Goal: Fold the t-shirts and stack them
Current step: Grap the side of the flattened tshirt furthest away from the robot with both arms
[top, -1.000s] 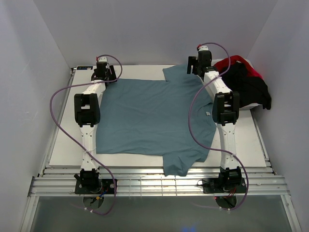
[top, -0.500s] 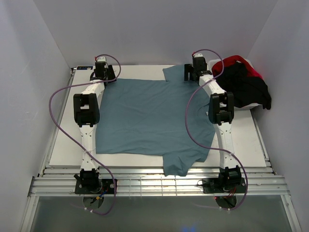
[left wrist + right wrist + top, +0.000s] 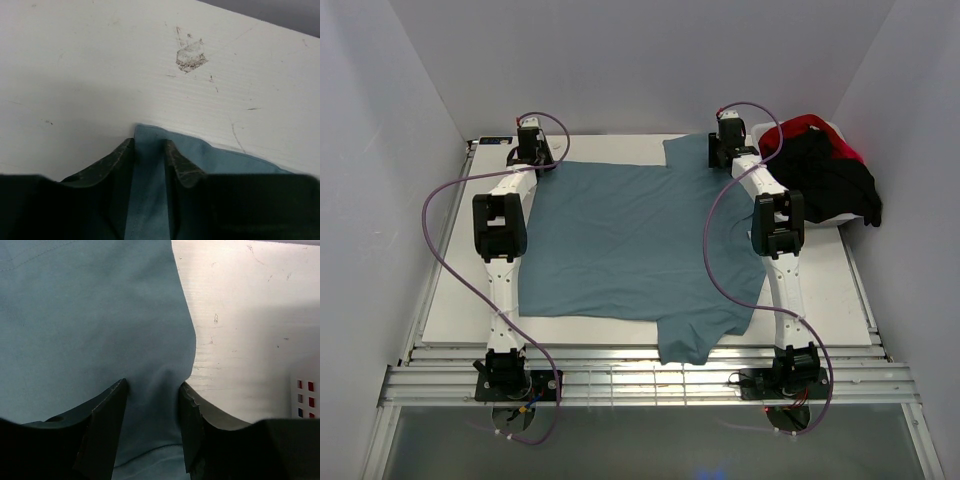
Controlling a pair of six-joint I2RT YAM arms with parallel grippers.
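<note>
The teal-blue t-shirt [image 3: 630, 240] lies spread flat on the white table [image 3: 455, 300], one sleeve hanging over the near edge. My left gripper [image 3: 533, 160] is at its far left corner; in the left wrist view [image 3: 150, 150] the jaws are closing on the hemmed corner [image 3: 147, 190]. My right gripper [image 3: 718, 158] is at the far right sleeve; in the right wrist view [image 3: 152, 390] the jaws are closing on a raised ridge of teal fabric [image 3: 100, 315]. The black t-shirt [image 3: 830, 175] and red t-shirt [image 3: 808, 125] lie bunched at the far right.
A white plastic tub [image 3: 305, 390] holds the black and red shirts at the table's far right. White walls close in the back and both sides. A scuffed patch [image 3: 191, 54] marks the table beyond the left gripper.
The right gripper has moved down and settled on the sleeve, which is pulled slightly. The left arm has barely moved.
</note>
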